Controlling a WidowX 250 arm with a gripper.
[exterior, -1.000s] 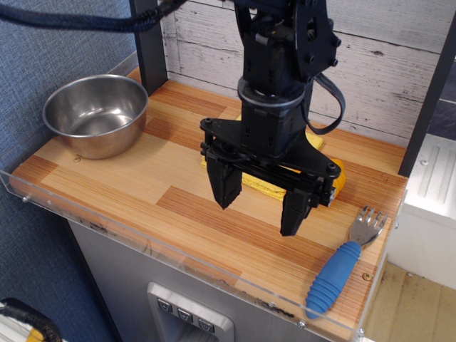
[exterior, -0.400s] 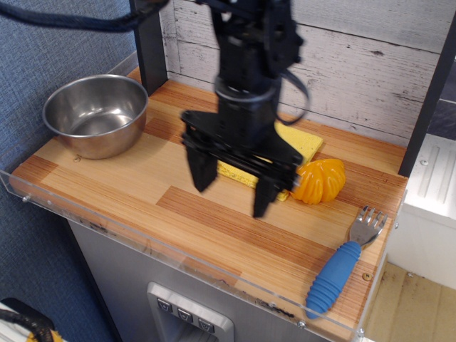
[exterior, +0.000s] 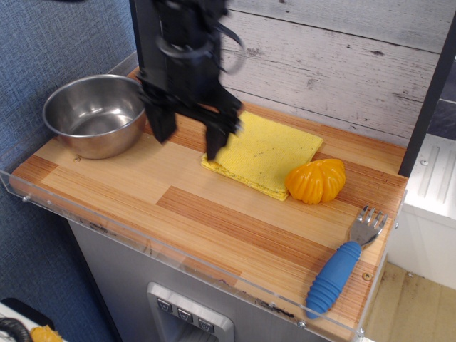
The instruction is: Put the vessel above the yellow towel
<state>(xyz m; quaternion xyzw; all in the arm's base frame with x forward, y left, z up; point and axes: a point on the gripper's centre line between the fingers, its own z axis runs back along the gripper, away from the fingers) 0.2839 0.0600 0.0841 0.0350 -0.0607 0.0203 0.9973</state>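
The vessel [exterior: 95, 114] is a round shiny steel bowl standing upright at the left end of the wooden counter. The yellow towel [exterior: 265, 152] lies flat in the middle back of the counter. My black gripper [exterior: 187, 142] hangs open and empty between them, just right of the bowl and at the towel's left edge, fingers pointing down. It holds nothing and is slightly motion-blurred.
An orange ribbed pumpkin-like toy [exterior: 317, 180] sits at the towel's right front corner. A fork with a blue handle [exterior: 343, 264] lies at the front right. A clear plastic lip [exterior: 178, 256] runs along the counter's front edge. A plank wall stands behind.
The gripper has moved left and back, from over the towel and toy toward the bowl. The towel and toy are now uncovered. Nothing else moved.
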